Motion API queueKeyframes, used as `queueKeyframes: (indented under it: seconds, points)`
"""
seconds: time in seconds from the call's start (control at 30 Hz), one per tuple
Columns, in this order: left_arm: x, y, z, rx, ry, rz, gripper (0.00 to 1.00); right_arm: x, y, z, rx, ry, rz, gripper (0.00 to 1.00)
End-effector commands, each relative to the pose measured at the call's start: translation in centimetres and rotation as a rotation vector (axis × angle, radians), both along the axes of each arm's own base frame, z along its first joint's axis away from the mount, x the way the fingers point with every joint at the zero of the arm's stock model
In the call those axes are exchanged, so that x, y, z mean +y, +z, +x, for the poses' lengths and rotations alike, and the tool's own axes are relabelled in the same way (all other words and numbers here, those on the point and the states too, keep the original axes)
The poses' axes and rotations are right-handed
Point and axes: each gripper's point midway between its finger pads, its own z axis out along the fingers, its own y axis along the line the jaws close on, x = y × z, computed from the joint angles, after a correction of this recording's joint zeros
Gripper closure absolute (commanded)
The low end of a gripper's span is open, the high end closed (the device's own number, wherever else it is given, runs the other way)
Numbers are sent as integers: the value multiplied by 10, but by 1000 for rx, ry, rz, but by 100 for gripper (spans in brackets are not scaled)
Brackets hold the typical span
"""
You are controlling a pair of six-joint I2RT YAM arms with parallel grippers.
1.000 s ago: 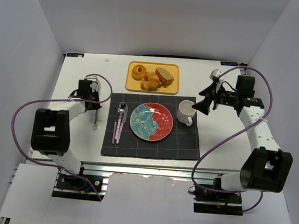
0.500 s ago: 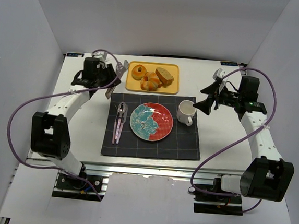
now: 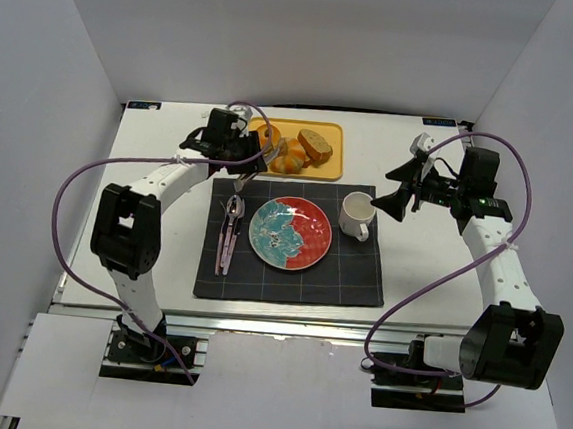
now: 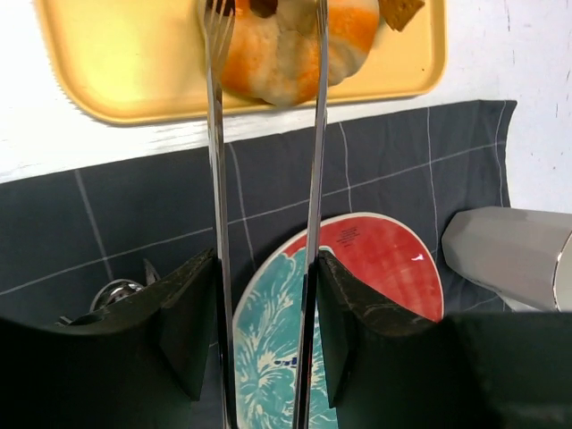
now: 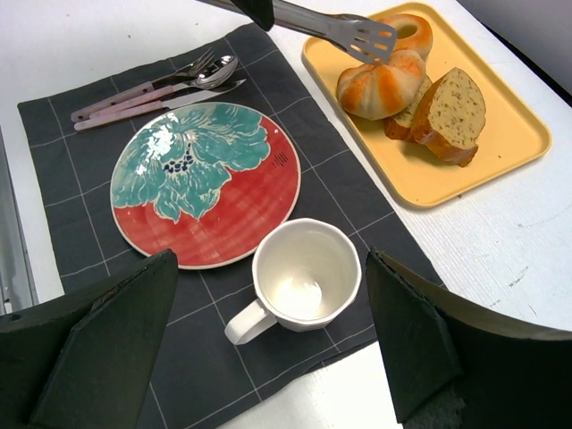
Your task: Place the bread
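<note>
The bread sits on the yellow tray (image 3: 329, 168): a lumpy twisted roll (image 3: 288, 157) and a round roll with a dark dimple (image 3: 265, 135). My left gripper (image 3: 238, 151) is half open around metal tongs (image 4: 312, 134), one arm against each finger. The tong tips are over the lumpy roll (image 4: 288, 55), which is wider than the gap between them. In the right wrist view the slotted tong tip (image 5: 362, 37) hovers above the lumpy roll (image 5: 380, 85) and beside the round roll (image 5: 407, 31). My right gripper (image 3: 402, 180) is open and empty, above the white mug (image 5: 304, 273).
Two tan bread slices (image 3: 316, 145) lie on the tray's right half. A red and teal plate (image 3: 290, 233) sits on the dark placemat (image 3: 291, 280), with cutlery (image 3: 230, 232) to its left and the mug (image 3: 357, 215) to its right.
My left arm swung from left of the placemat up to the tray, carrying the tongs. The tong arms have spread apart over the lumpy roll. The right arm barely moved.
</note>
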Motion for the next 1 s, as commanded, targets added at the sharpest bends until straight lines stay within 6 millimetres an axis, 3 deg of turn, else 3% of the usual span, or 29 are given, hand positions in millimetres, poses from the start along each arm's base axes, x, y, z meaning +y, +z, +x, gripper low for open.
queueKeyframes:
  seconds: [0.0,0.33,0.6,0.97]
  points:
    - [-14,29,7,-63,-25,-21,44,0,9,-5,-37,12,14,11]
    - [-29,33,11,-72,-38,-63,41,1,7,-5,-27,13,16,11]
    - [-28,47,8,-94,-25,-82,41,0,5,-6,-17,14,17,11]
    - [-39,49,8,-81,-51,-136,41,0,3,-6,-14,16,17,11]
